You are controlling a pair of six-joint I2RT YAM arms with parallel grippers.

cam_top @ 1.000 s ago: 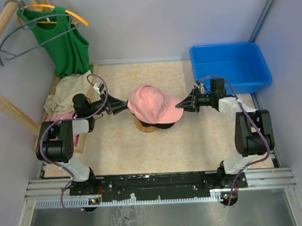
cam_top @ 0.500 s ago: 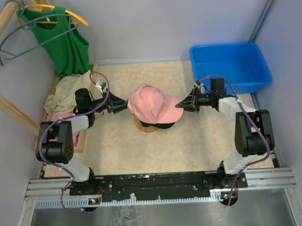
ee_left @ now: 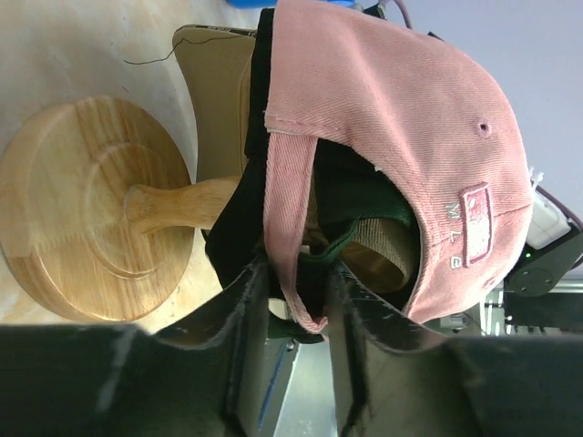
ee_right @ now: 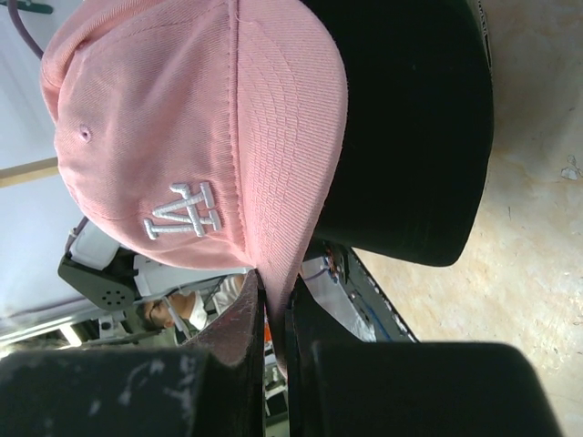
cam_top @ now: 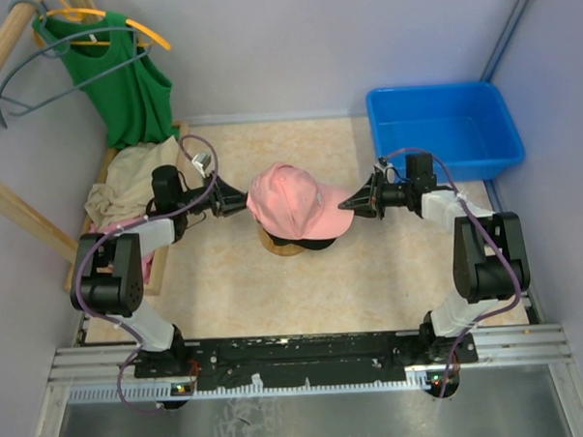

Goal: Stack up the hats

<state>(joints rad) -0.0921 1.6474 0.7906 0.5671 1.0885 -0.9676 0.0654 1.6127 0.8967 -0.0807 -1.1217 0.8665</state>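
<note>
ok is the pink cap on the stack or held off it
On it. The pink cap covers the black cap on the wooden stand; the right gripper pinches its brim, the left gripper flanks its back strap.

Bright, even light; blurred wrist-view foregrounds.

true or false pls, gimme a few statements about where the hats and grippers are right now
1. The pink cap is the top one on the wooden stand. True.
2. The right gripper grips the pink cap by its brim. True.
3. A hat lies in the blue bin. False: no hat shows in it.
4. The green top lies flat on the table. False: it hangs on a hanger at the far left.
5. The left gripper has a finger either side of the pink cap's back strap. True.
</note>
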